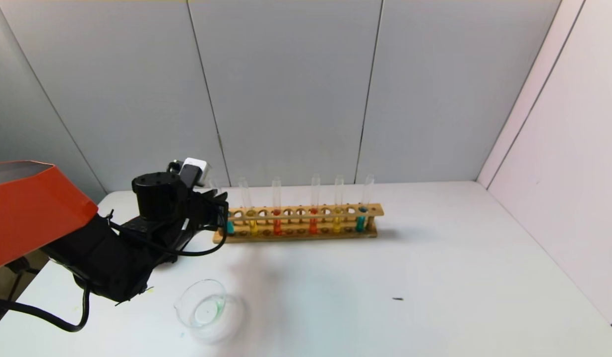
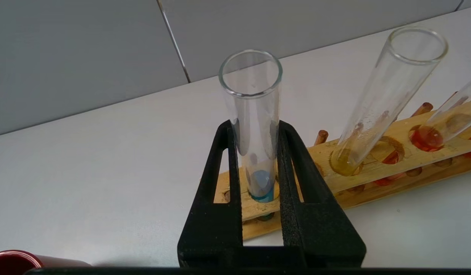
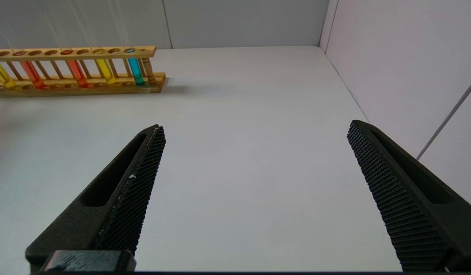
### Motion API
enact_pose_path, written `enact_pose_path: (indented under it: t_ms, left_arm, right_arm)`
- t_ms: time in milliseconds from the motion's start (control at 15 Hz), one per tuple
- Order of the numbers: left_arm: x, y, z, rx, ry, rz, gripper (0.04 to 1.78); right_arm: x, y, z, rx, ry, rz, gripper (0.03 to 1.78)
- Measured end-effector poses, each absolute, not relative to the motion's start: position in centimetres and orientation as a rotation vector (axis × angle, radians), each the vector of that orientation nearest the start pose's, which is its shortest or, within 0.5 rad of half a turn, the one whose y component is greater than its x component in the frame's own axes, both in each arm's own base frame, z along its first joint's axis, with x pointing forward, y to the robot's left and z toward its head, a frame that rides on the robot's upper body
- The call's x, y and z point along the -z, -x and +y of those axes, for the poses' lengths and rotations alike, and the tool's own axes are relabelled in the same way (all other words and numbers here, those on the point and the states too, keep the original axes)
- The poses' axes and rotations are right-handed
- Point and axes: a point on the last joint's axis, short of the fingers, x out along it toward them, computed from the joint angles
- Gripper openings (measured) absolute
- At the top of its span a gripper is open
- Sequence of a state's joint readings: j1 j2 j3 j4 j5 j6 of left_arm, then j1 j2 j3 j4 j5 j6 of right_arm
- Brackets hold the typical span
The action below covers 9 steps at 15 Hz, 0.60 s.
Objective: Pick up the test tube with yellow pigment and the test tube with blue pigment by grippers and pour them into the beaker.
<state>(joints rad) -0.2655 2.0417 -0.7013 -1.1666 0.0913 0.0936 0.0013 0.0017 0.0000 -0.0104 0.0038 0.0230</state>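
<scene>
A wooden rack holds several tubes. My left gripper is at the rack's left end, shut on the test tube with blue pigment. That tube stands upright in the end hole with a little blue liquid at its bottom. A test tube with yellow pigment leans two holes along from it. A second yellow tube and a second blue tube stand near the rack's right end. The beaker sits in front of my left arm with pale greenish liquid in it. My right gripper is open and empty over bare table.
Two orange-red tubes stand in the rack's middle. The rim of a dark red cup shows in the left wrist view. A small dark speck lies on the table right of the beaker. Walls close the back and right.
</scene>
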Motion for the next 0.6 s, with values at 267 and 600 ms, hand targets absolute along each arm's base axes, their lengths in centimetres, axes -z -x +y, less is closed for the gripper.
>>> enact_pose_path:
  t_ms: [267, 600]
  left_arm:
    - [-10.9, -33.5, -8.9, 0.159, -0.145, 0.174, 0.32]
    - [-13.5, -33.3, -8.9, 0.152, -0.144, 0.157, 0.32]
  right_arm:
    - [-7.7, 2.3, 0.0, -0.005, -0.023, -0.009, 1.74]
    - [-7.7, 2.3, 0.0, -0.005, -0.023, -0.009, 1.74]
